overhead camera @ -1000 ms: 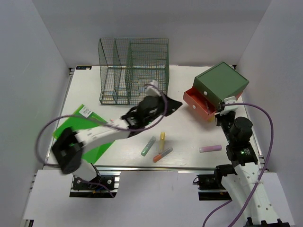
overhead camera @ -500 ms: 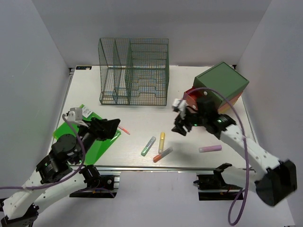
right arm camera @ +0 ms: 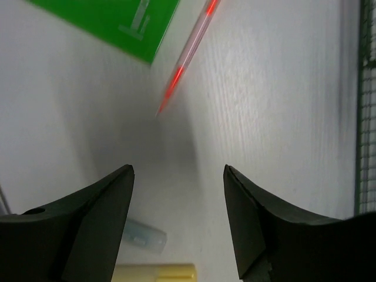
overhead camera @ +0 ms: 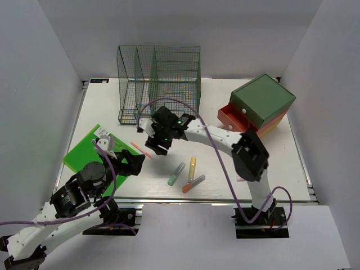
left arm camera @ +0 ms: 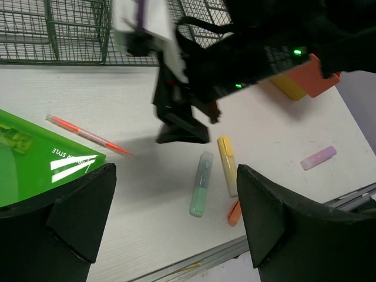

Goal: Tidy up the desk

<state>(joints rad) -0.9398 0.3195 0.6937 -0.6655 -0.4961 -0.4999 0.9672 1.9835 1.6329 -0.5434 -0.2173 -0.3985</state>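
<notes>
Bench (overhead camera: pixel 101 107) spread under everything, both arms reaching in from near edge. Red pen (overhead camera: pixel 138 146) left of centre, right beside green folder (overhead camera: pixel 84 154). Right tool (overhead camera: pixel 157 143) over pen, jaws wide, empty. Left tool (overhead camera: pixel 132 163) at folder's edge, wide open too, nothing held.

My claw (left arm camera: pixel 175 176) hung wide open over the desk (left arm camera: pixel 117 88). Green highlighter (left arm camera: pixel 201 184) lay beside yellow highlighter (left arm camera: pixel 227 164). Red pen (left arm camera: pixel 88 136) just beside green folder (left arm camera: pixel 35 170). Right gripper (left arm camera: pixel 182 132) hovered ahead.
</notes>
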